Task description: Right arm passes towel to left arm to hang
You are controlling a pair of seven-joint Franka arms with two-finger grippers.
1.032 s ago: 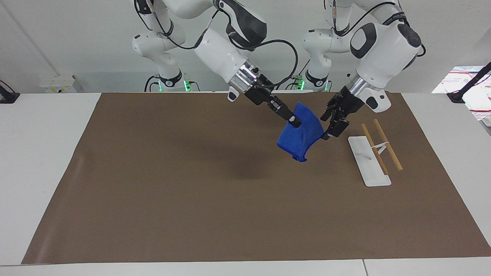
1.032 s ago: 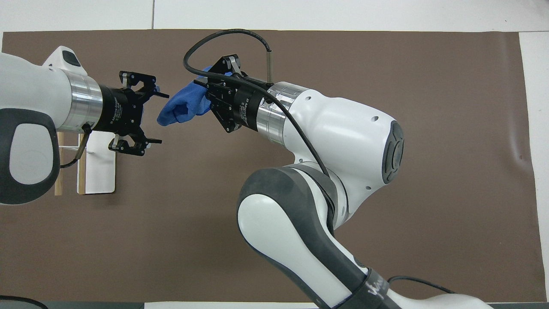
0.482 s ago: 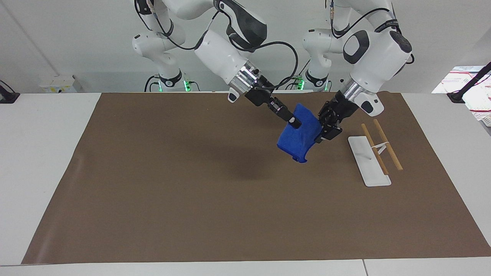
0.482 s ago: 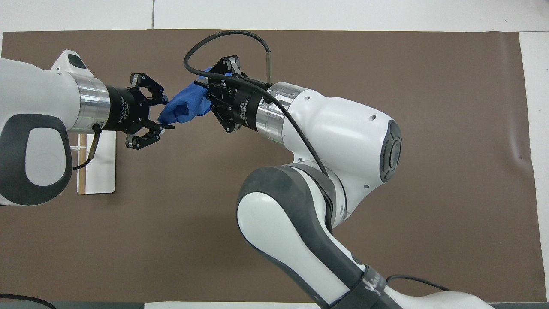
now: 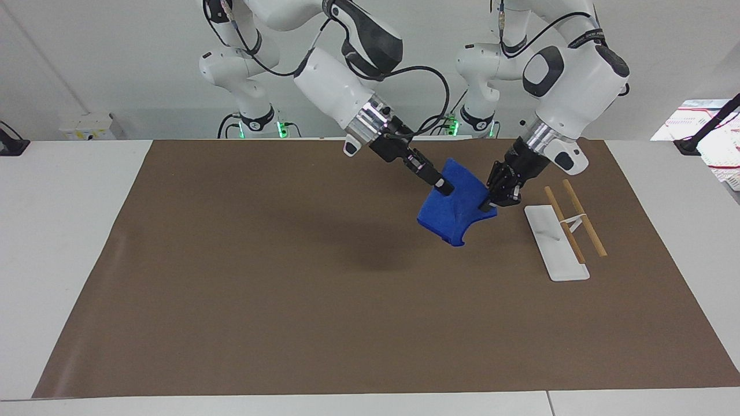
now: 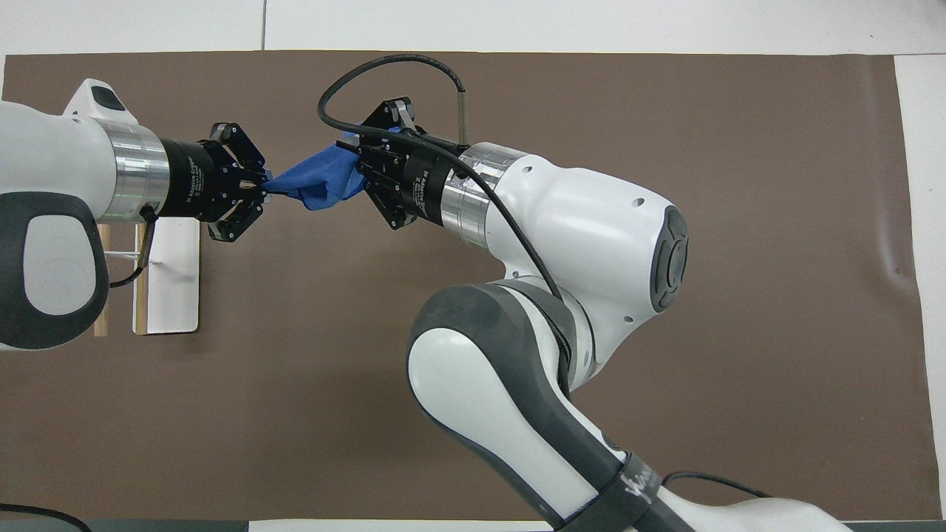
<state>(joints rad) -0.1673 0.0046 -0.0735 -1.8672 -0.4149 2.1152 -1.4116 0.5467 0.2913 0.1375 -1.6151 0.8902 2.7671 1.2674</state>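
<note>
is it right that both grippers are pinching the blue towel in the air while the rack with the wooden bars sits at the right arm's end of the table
Not quite. The left gripper and right gripper both pinch the towel in the air, but the facing view shows the rack at the left arm's end of the table.

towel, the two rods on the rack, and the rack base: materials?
Towel: soft matte blue cloth, probably terry or microfibre; it sags and creases between the right gripper and left gripper.
Rods: likely bare wood; tan, matte, straight.
Rack base: flat white slab with an even, smooth face, plastic or painted board; can't tell which.
</note>
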